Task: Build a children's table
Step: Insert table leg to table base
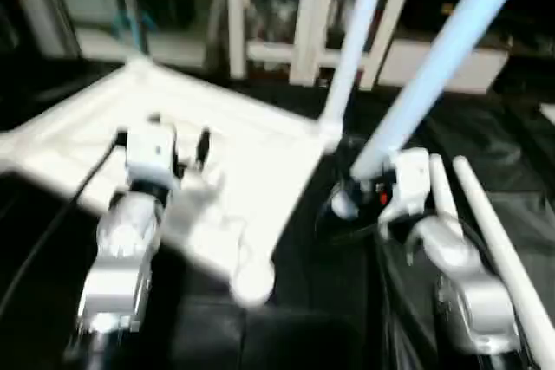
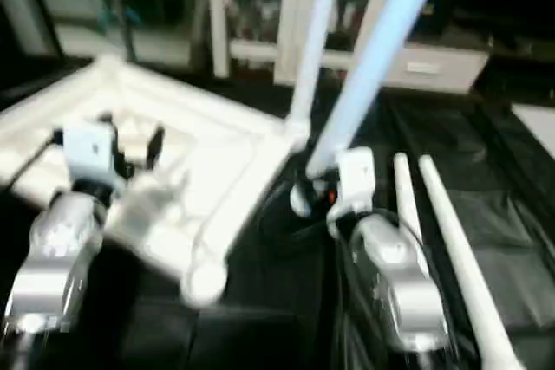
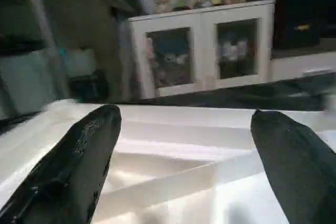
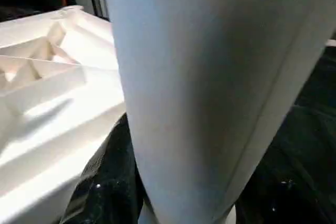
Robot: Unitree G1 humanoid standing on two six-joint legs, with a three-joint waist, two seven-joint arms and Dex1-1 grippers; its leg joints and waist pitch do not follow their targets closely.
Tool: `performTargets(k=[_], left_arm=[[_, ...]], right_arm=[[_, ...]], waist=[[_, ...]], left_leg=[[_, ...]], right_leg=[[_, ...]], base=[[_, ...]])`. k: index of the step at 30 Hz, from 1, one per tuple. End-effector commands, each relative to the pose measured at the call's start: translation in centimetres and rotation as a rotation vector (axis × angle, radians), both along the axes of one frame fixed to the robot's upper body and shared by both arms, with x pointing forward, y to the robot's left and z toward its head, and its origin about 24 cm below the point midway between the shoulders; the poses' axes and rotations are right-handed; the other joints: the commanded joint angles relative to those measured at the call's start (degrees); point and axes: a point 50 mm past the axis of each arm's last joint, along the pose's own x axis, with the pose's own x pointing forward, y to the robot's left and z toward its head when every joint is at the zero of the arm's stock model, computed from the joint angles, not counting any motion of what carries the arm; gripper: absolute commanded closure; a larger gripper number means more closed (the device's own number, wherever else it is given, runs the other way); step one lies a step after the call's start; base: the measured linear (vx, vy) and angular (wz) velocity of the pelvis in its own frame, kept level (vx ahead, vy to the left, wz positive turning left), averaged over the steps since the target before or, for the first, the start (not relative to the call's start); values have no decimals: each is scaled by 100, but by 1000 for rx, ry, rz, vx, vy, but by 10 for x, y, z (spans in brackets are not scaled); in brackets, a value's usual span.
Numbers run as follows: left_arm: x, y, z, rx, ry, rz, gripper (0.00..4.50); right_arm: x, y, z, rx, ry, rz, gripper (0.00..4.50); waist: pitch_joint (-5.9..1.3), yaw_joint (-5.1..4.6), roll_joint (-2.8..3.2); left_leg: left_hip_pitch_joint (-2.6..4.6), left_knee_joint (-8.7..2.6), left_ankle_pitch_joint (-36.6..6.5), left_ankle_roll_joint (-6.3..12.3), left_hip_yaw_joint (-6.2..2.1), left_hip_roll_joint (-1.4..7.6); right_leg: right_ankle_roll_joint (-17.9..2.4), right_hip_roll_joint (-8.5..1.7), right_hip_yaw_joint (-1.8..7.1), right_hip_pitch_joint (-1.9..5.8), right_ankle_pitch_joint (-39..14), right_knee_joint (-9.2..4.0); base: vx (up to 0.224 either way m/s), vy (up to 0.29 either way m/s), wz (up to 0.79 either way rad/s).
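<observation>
Tabletop [image 1: 251, 158] lies upside down on the black-draped worktable [image 1: 329, 301], its ribbed underside up, taking the left and middle of the scene. One leg [image 1: 355, 36] stands upright in the socket at the top's far right corner. A round socket [image 1: 253, 282] at the near corner is empty.

Left gripper [image 1: 161, 140] hovers over the ribbed underside on the left, its two black fingers [image 3: 79, 156] spread wide with nothing between them; the ribs show in the gap.

Right gripper [image 2: 314, 190] is closed on a second leg [image 1: 442, 58], holding it near its lower end just right of the standing leg's socket. This leg leans up and away to the far right. In the right wrist view it fills the space between the fingers, with the top's edge beside it.

Two more legs [image 1: 503, 249] lie side by side on the black cloth along the right, just beyond the right forearm.

A white cabinet [image 1: 312, 15] with glass doors stands at the far side.
</observation>
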Motion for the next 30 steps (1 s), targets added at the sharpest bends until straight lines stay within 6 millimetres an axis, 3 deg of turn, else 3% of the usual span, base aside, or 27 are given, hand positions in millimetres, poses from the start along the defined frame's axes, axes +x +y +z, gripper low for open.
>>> performTargets(k=[1, 2, 3, 4, 5, 6, 7, 8, 11, 12, 13, 16, 18, 20, 21, 22, 24, 25, 30], left_arm=[[-6, -3, -2, -5, 30, -78, 10], [-11, -2, -1, -21, 58, -171, 10], [-12, -1, 0, -13, 59, -193, 10], [-14, 1, 2, -1, 58, -229, 10], [-14, 1, 2, -1, 58, -229, 10], [-15, 2, 3, 6, 57, -239, 10], [-18, 6, 3, 53, 83, -340, 10], [-19, 6, 3, 67, 99, -371, 10], [-28, 8, -3, 177, 225, -574, 10], [-28, 8, -3, 177, 225, -574, 10], [-31, 9, -6, 206, 272, -635, 10], [-37, 21, -7, 295, 400, -770, 10], [-37, 28, -4, 313, 448, -798, 10], [-34, 38, -1, 342, 497, -807, 10], [-34, 38, -1, 342, 497, -807, 10], [-32, 47, 3, 374, 544, -806, 10], [-30, 60, 12, 415, 627, -826, 10], [-30, 63, 14, 421, 645, -834, 10], [-33, 64, 16, 435, 732, -944, 10]], right_arm=[[-4, -5, 8, 11, -47, 16, 264], [-4, -5, 10, 27, -51, 33, 264], [-4, -5, 10, 29, -52, 39, 264], [-4, -5, 10, 32, -53, 48, 264], [-4, -5, 10, 32, -53, 48, 264], [-4, -5, 10, 32, -54, 51, 264], [-4, -4, 10, 41, -54, 65, 264], [-4, -4, 10, 43, -55, 68, 264], [-5, -2, 11, 63, -57, 99, 264], [-5, -2, 11, 63, -57, 99, 264], [-5, -2, 11, 69, -59, 112, 264], [-11, 1, 11, 80, -51, 188, 264], [-13, 1, 11, 77, -46, 220, 264], [-16, 0, 10, 69, -39, 256, 264], [-16, 0, 10, 69, -39, 256, 264], [-19, -1, 9, 61, -31, 285, 264], [-23, -5, 8, 48, -14, 325, 264], [-24, -6, 8, 46, -11, 333, 264], [-24, -8, 8, 30, -8, 367, 264]], waist=[[-379, 14, -141], [-385, 19, -127], [-385, 19, -127], [-344, -84, -16], [-267, -123, 63], [-229, -143, 52], [-179, -139, 28], [-146, -125, 54], [-92, -116, 26], [-90, -108, 29], [-94, -130, 40], [-109, -125, 47], [-128, -132, 53], [-121, -121, 23], [-121, -96, 35], [-120, -91, 10], [-116, -99, -9], [-123, -87, 13], [-110, -109, -8]], left_leg=[[50, -224, 2951, 855, 69, 177], [80, -369, 1241, 476, 126, 320], [80, -369, 1241, 476, 126, 320], [111, -600, 235, 164, 141, 474], [191, -731, -596, -6, 163, 563], [212, -778, -1070, -78, 177, 610], [254, -849, -1882, -275, 210, 666], [320, -874, -2528, -478, 243, 681], [410, -924, -3379, -778, 248, 700], [418, -929, -3414, -776, 239, 695], [372, -963, -3402, -777, 223, 695], [361, -999, -3241, -752, 252, 698], [334, -1019, -3058, -748, 259, 699], [341, -1014, -2865, -716, 300, 706], [362, -1003, -2874, -708, 314, 700], [380, -990, -2838, -671, 336, 693], [361, -1001, -2783, -674, 347, 711], [389, -997, -2805, -692, 358, 713], [388, -1026, -2912, -745, 362, 734]], right_leg=[[48, -355, 104, 238, 2851, -500], [-291, -449, 89, 342, 2420, -528], [-291, -449, 89, 342, 2420, -528], [-823, -325, -41, 371, 1624, -552], [-1052, -261, -87, 294, 718, -628], [-1126, -254, -79, 272, 248, -681], [-1162, -278, -70, 254, -686, -761], [-1064, -293, -37, 157, -1528, -819], [-725, -343, -31, 86, -2692, -964], [-687, -359, -18, 75, -2784, -970], [-666, -360, -20, 110, -2778, -953], [-719, -334, -10, 102, -2371, -922], [-783, -333, -23, 139, -2110, -887], [-858, -338, -6, 124, -1943, -890], [-860, -340, 1, 105, -2001, -893], [-843, -345, 20, 89, -2126, -906], [-827, -358, 16, 112, -2224, -907], [-825, -345, 22, 79, -2217, -899], [-925, -357, 14, 92, -2058, -879]], base=[[-90, 38, -6], [0, 0, 0], [0, 0, 0], [0, 0, 0], [0, 0, 0], [0, 0, 0], [-61, -19, 6], [-61, -19, 6], [-80, -5, 3], [-82, 8, 3], [-62, 13, -3], [-21, 4, -1], [0, 0, 0], [0, 0, 0], [0, 0, 0], [0, 0, 0], [0, 0, 0], [0, 0, 0], [0, 0, 0]])
